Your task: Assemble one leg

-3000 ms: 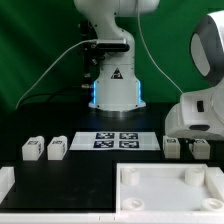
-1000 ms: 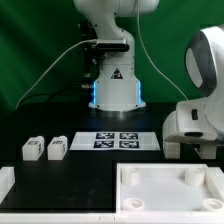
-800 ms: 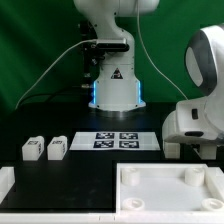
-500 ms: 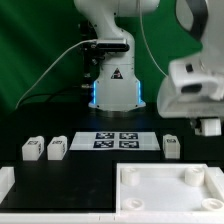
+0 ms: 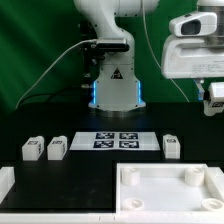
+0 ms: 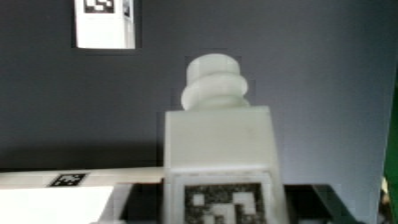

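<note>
My gripper [image 5: 213,102] is high at the exterior view's right and is shut on a leg [image 5: 214,94], a small white block held well above the table. In the wrist view the held leg [image 6: 221,140] fills the middle, rounded peg end pointing away, its tag between the dark fingers [image 6: 306,204] of the gripper [image 6: 221,208]. Three other legs stand on the black table: two side by side at the left [image 5: 32,149] [image 5: 56,148] and one at the right [image 5: 171,146]. One leg on the table [image 6: 107,22] also shows in the wrist view.
The marker board [image 5: 118,140] lies in the middle in front of the robot base [image 5: 115,85]. The large white rimmed panel [image 5: 160,196] lies at the front right. A white piece [image 5: 5,184] sits at the front left edge.
The gripper was low at the right by two legs. It has risen quickly with one leg in it; the other right-hand leg stays on the table.
</note>
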{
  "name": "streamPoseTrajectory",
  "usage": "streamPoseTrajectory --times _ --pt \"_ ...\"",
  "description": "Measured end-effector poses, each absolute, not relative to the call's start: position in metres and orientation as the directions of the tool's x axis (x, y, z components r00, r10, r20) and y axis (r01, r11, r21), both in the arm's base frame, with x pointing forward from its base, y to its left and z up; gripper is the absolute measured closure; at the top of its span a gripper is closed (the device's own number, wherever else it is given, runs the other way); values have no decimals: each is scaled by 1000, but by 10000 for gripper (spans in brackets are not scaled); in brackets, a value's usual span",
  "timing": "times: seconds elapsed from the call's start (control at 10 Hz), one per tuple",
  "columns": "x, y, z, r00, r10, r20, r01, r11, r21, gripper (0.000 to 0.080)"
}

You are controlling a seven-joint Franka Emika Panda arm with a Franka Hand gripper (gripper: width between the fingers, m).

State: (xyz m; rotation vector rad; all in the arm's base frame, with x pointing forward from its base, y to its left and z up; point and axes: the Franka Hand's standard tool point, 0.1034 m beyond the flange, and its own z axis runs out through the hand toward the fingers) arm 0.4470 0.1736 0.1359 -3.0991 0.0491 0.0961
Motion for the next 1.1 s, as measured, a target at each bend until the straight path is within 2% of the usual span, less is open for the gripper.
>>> streamPoseTrajectory --times 0.2,0.3,0.4,0.5,0.6,0.7,0.8,0.9,1.1 --pt "470 178 144 990 -2 142 7 -998 -66 512" --pt "500 172 159 967 0 256 25 -995 -94 512" --pt "527 161 166 924 24 381 72 -991 -114 512" --pt "543 164 162 882 10 471 86 -986 -141 512" --pt "548 172 159 855 -5 519 92 -983 -161 512" --pt "540 187 172 835 -43 549 74 -979 -189 512" --pt "532 186 183 794 -30 607 99 -979 -178 512" --pt "530 182 172 818 -20 575 93 -982 -165 512" --pt "534 178 174 811 5 585 112 -983 -147 512"
